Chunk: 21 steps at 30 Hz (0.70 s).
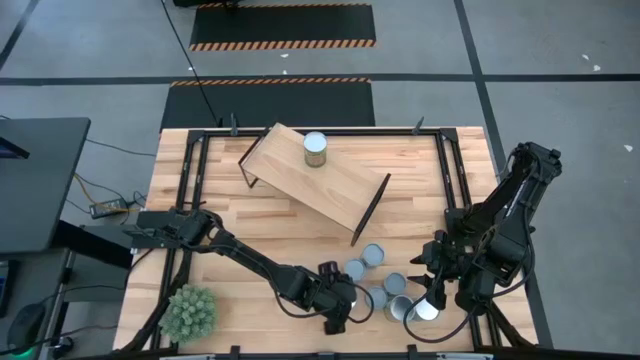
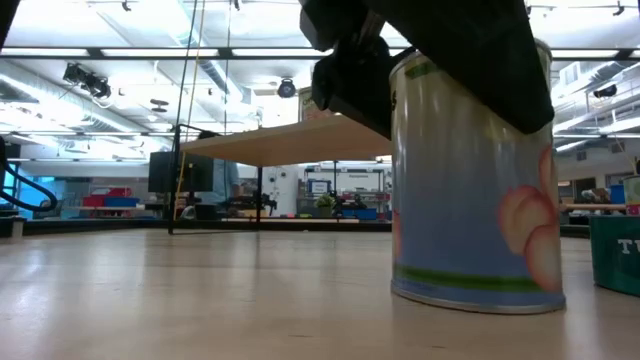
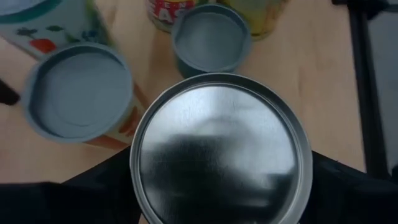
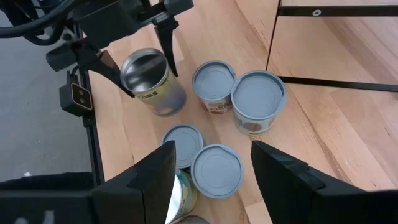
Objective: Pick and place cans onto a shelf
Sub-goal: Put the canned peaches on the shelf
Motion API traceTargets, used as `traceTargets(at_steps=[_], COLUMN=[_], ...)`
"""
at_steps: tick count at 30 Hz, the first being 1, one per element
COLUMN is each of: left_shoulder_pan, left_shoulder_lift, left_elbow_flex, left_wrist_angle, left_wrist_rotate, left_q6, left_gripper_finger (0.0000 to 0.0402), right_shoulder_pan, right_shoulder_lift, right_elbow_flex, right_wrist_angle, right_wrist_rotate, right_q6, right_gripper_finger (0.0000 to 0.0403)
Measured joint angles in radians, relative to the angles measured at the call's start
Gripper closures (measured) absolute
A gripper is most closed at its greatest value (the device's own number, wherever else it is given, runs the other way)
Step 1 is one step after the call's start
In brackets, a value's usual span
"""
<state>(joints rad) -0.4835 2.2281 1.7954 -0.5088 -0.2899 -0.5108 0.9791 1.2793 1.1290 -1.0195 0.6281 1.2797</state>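
Silver can [image 3: 219,152] (label hidden) between fingers [image 3: 99,186]

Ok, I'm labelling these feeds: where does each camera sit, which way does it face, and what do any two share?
High view: overhead, facing straight down on the table; both arms, left pincer, right pincer.
Low view: tabletop height, facing level towards the shelf; left pincer shut on the silver-topped can.
Left wrist view: looks down on that can's lid between its own fingers.
Right wrist view: looks down at clustered cans past its open fingers.
Shared: both wrist views show the silver-topped can.
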Motion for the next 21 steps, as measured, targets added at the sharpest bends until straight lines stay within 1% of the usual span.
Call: traceTargets(at_steps=[4,6,8,12,14,17,21], left_shoulder_pan=[0.003,0.004,0.009,0.032,0.048,0.078,0.117], left_shoulder_lift=[-0.015,-0.032,-0.059,-0.115,-0.147,-0.209,-0.286], left_elbow_flex=[0.000,0.000,0.000,0.000,0.000,0.000,0.000], left_wrist_angle=[-0.021,-0.065,-0.092,-0.149,-0.177,-0.194,-0.220], left_wrist_rotate=[0.061,0.079,0.095,0.156,0.187,0.261,0.333], left_q6=[0.058,0.096,0.142,0.246,0.293,0.352,0.400], left_gripper_finger=[0.0094,0.0094,0.0094,0.0094,0.0094,0.0094,0.0094], right_shoulder_pan=[0.000,0.000,-0.001,-0.008,-0.012,-0.018,-0.033], right_shoulder_lift=[0.000,0.000,0.000,-0.005,-0.018,-0.039,-0.065], right_elbow_flex=[0.000,0.000,0.000,0.000,0.000,0.000,0.000], right_wrist_angle=[0.000,0.000,0.002,0.011,0.022,0.035,0.029], right_wrist_rotate=[0.000,-0.001,-0.010,-0.048,-0.050,-0.033,0.013], right_q6=[0.001,0.009,0.011,-0.002,-0.017,-0.043,-0.064], right_gripper_finger=[0.0186,0.0186,0.0186,0.0186,0.0186,0.0186,0.0186])
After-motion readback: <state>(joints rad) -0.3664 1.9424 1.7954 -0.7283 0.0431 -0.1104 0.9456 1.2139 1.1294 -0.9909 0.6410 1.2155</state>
